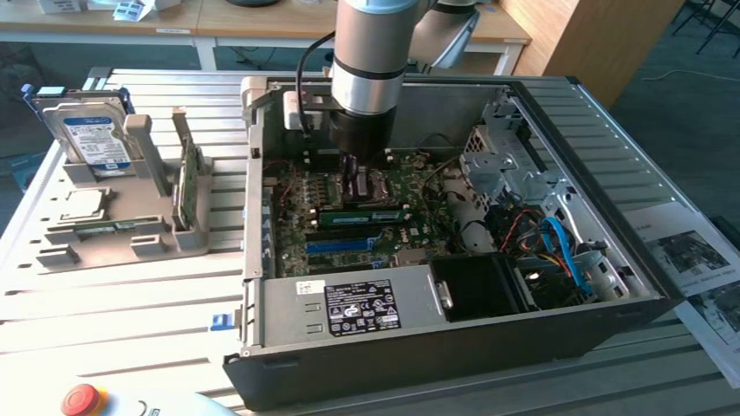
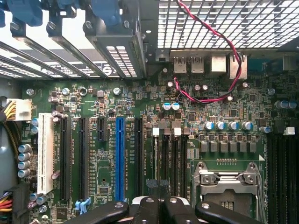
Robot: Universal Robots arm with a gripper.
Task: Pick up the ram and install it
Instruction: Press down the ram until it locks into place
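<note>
The robot arm (image 1: 367, 61) reaches down into the open computer case (image 1: 463, 329), which lies on its side on the slatted metal counter (image 1: 127, 303). The claw (image 1: 360, 178) hangs just above the motherboard (image 1: 347, 221), near the middle of the board, with its jaws drawn fully together; no object is seen between them. In the wrist view the dark claw (image 2: 161, 207) sits directly over a group of parallel black memory slots (image 2: 173, 158), beside the empty metal processor socket (image 2: 229, 179). A blue expansion slot (image 2: 120, 156) and a white expansion slot (image 2: 46, 154) lie farther across the board, and a twisted red-and-black wire (image 2: 224, 56) loops over its upper edge. The ram (image 1: 364, 217), a narrow green stick, stands on edge in a slot of the motherboard, just in front of the claw toward the power supply (image 1: 347, 308). Whether it is fully seated cannot be told. On the exterior view's left, outside the case, a grey holder (image 1: 110, 234) on the counter carries a hard drive (image 1: 93, 134) standing upright, a broader green card (image 1: 185, 186) on edge, and a processor chip (image 1: 81, 205) lying flat. A red stop button (image 1: 83, 399) sits at the near edge of the counter.
</note>
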